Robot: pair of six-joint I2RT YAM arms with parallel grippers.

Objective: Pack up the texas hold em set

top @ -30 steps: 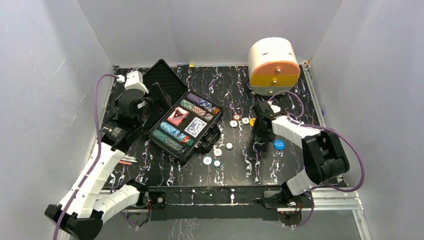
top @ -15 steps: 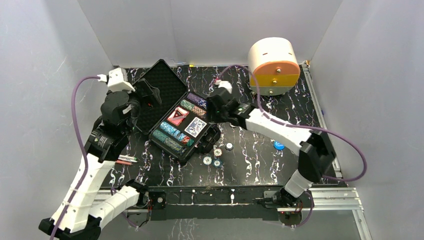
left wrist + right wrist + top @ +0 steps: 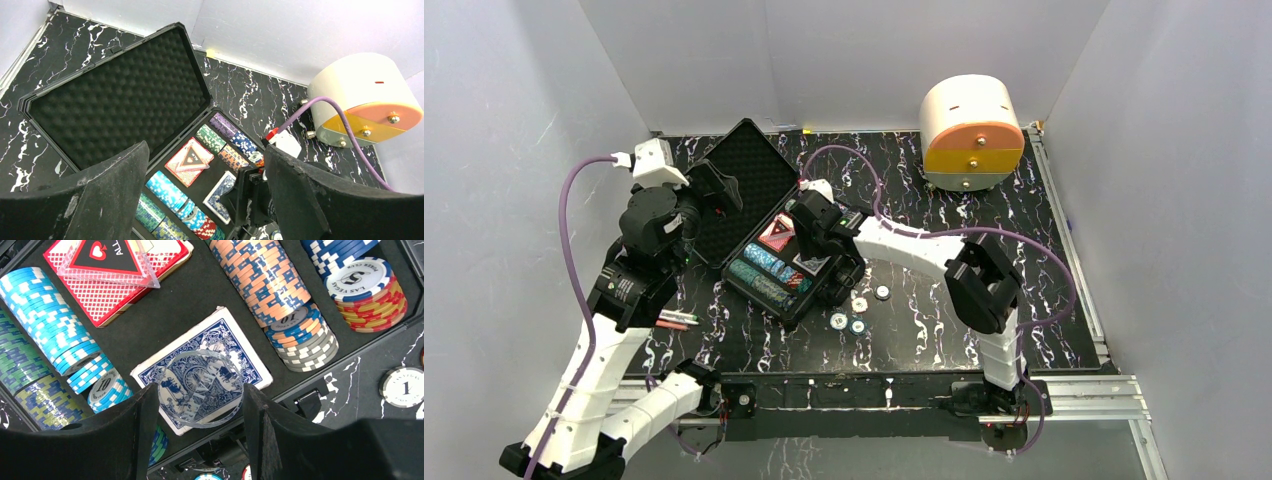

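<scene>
The black case lies open on the left half of the tabletop, its foam-lined lid laid back to the far left. Inside are rows of poker chips, a red deck topped by a clear triangular piece, and a blue deck. The right claw hangs just over the blue deck, its fingers pressed on the edges of a clear round disc. Loose chips lie on the tabletop just near-right of the case. The left claw hovers over the lid, jaws wide and empty. A white-and-orange drawer box stands far right.
</scene>
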